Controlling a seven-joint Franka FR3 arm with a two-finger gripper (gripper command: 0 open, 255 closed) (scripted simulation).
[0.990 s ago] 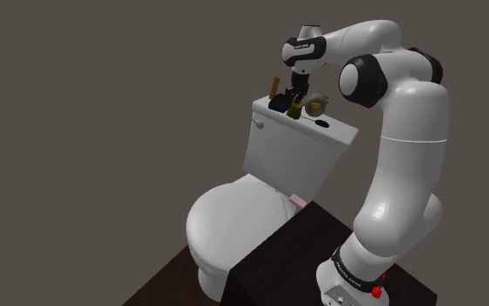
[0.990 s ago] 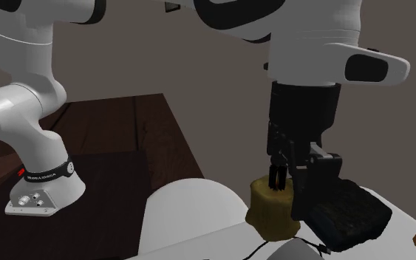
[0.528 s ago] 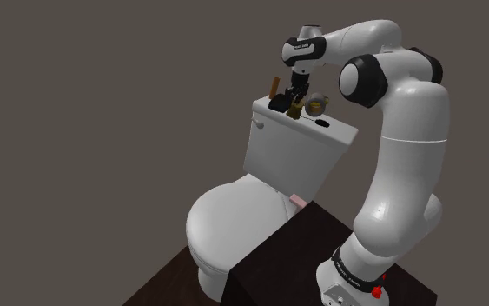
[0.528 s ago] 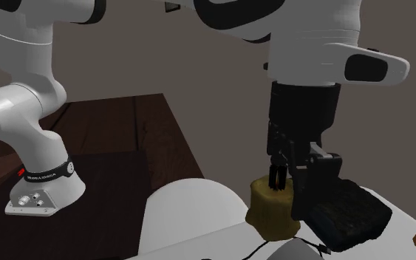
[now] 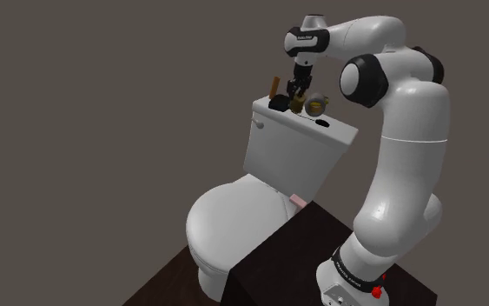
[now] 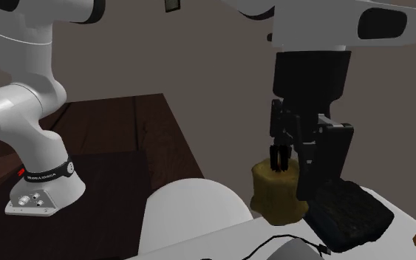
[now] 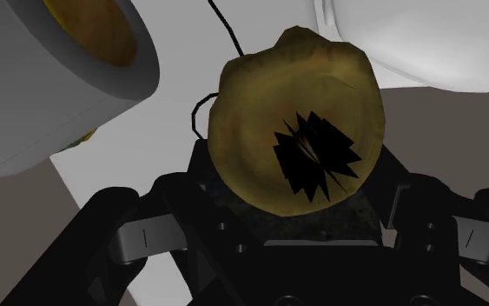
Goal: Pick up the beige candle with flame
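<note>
Black gripper [image 6: 298, 166] clasps the tan candle [image 7: 294, 122] between its fingers, the wrist view showing a jagged black flame [image 7: 316, 152] on top; the second exterior view adds a dark block [image 6: 350, 214] just beside it, the shoulder view the white toilet tank [image 5: 294, 143] beneath

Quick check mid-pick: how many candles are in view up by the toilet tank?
1. The yellowish-brown candle is clasped in the gripper at the top of the white toilet tank, right beside a dark block. Others could be hidden behind the arm.
</note>
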